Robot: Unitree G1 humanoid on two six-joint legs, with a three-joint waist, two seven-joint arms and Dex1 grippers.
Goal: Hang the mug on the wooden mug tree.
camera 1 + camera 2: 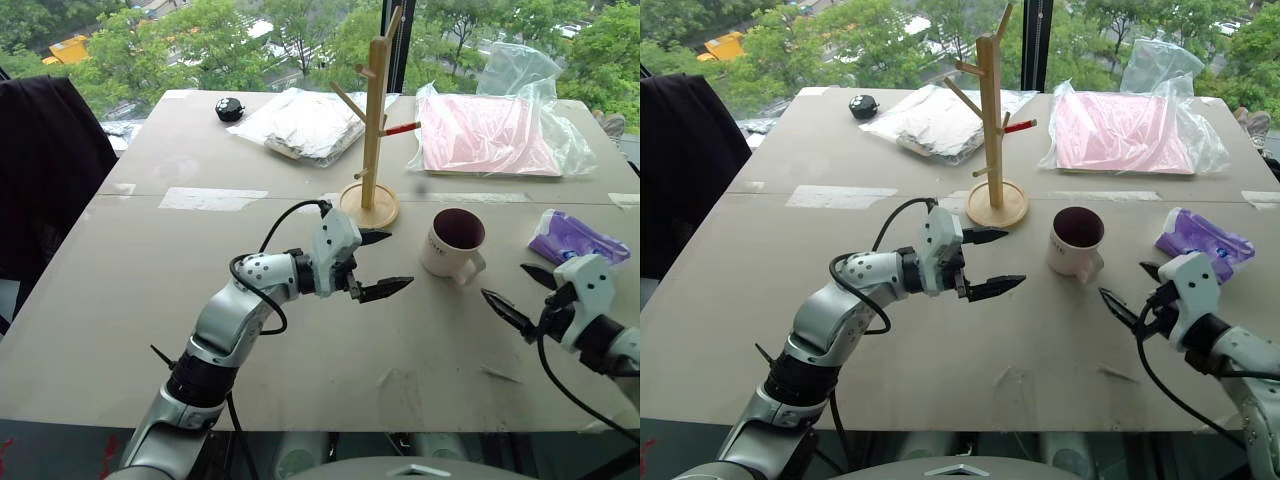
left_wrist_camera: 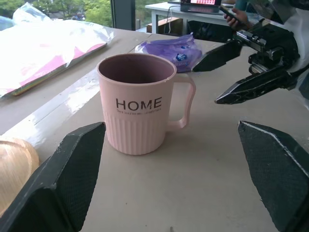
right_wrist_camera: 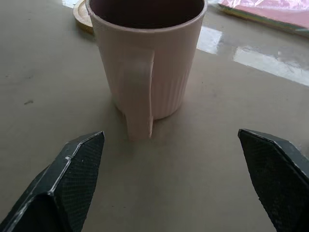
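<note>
The mug (image 1: pixel 452 243) stands upright on the counter (image 1: pixel 200 300) between my left end effector (image 1: pixel 382 264) and right end effector (image 1: pixel 525 295), both spread apart, touching neither. It is pale pink, ribbed, dark inside, handle facing my right.

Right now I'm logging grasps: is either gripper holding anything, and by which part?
Nothing is held. The left gripper and the right gripper are both open, and the mug stands free on the table between them.
</note>
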